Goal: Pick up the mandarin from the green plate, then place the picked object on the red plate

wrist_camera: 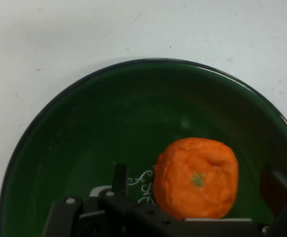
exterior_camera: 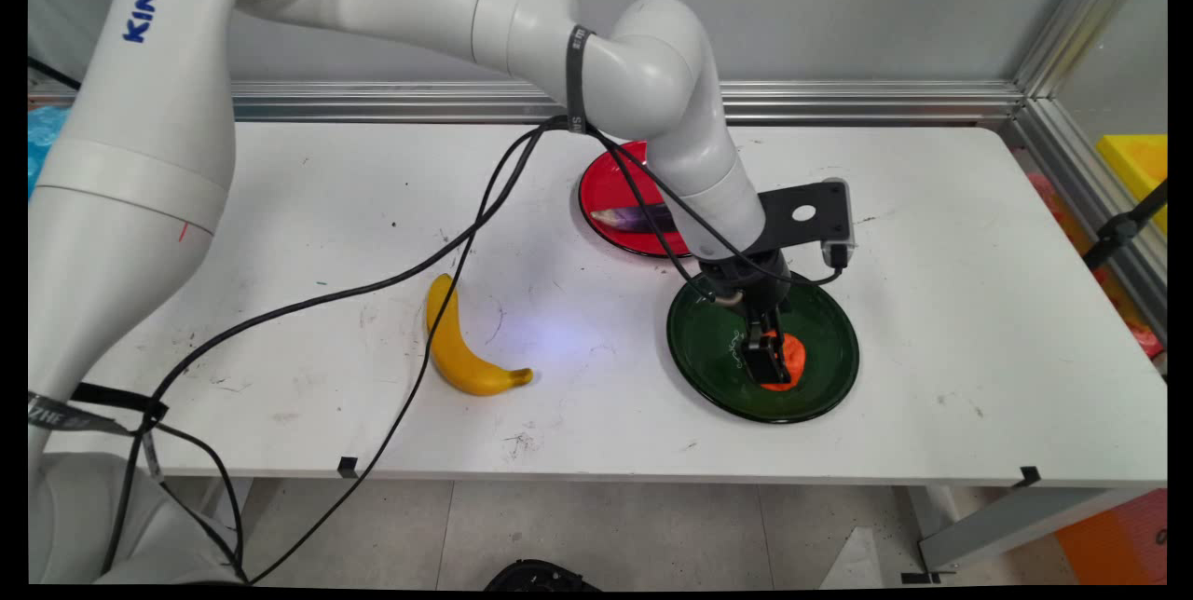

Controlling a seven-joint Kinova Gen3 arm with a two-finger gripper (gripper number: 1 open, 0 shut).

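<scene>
Claw [exterior_camera: 766, 360] is down inside the green plate [exterior_camera: 708, 348], which sits right of centre on the white worktop [exterior_camera: 932, 302], towards the near edge. An orange tangerine [exterior_camera: 790, 360] lies on that plate, in its right-near part as the main view has it. Hand view: tangerine [wrist_camera: 196, 177] sits between the two fingers, stem mark facing the camera; the left finger [wrist_camera: 119, 178] stands clear of the fruit with green plate [wrist_camera: 84, 148] visible in the gap, and the right finger [wrist_camera: 275, 190] is also off to the side with a strip of plate between it and the fruit. So the claw stands spread apart, straddling the tangerine, gripping nothing. A faint white scroll pattern shows on the plate floor just left of the fruit. A red plate [exterior_camera: 606, 190] sits behind the green one, closer to the wall, partly hidden by the arm's wrist; a purple-and-white eggplant [exterior_camera: 629, 218] lies on it. The two plates are near each other but apart. A yellow banana [exterior_camera: 457, 348] lies bare on the worktop, well left of the green plate, curved, its tip pointing right. Black cables hang from the arm and drape across the worktop past the banana.
</scene>
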